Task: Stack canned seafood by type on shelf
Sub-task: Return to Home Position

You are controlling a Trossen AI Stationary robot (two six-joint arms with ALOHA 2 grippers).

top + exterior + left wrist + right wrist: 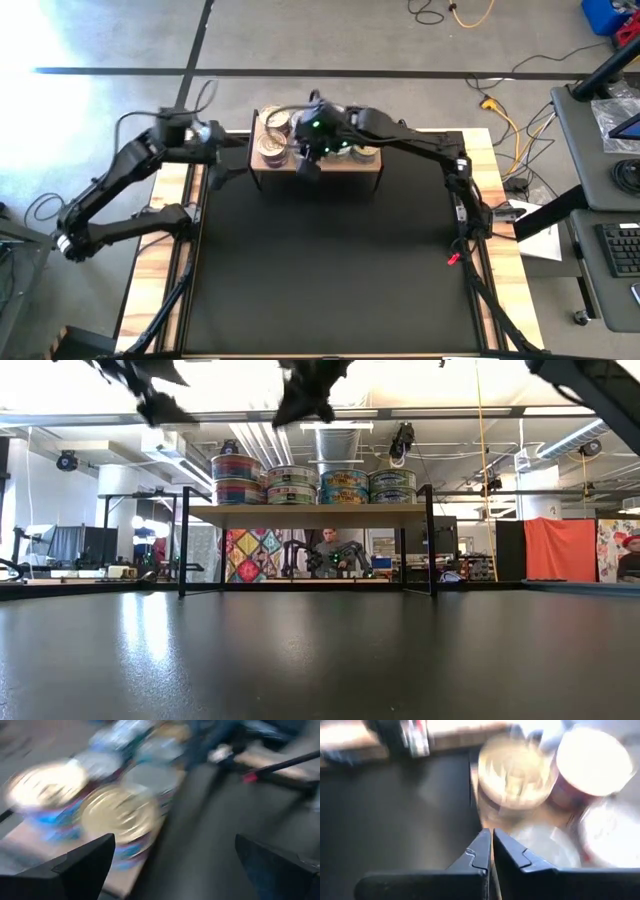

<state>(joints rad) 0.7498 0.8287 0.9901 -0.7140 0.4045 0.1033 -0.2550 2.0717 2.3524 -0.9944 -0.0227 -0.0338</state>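
Note:
The light-wood shelf (366,166) (310,512) stands on thin black legs at the table's far edge. Several round tins (274,136) (300,484) sit on it in stacks of two, with silver and gold lids. My left gripper (226,141) (152,398) (175,841) hangs open just left of the shelf, facing a gold-lidded tin (120,815). My right gripper (308,164) (308,390) (492,833) hovers shut above the shelf's left half, over the tins (517,770), holding nothing. In the low view both grippers are clear above the tins.
The black table top (330,270) stretches in front of the shelf toward the near edge. Wooden planks (150,270) border the table on the left and right. Cables and a desk lie beyond the right edge. A person sits in the room behind the shelf (335,550).

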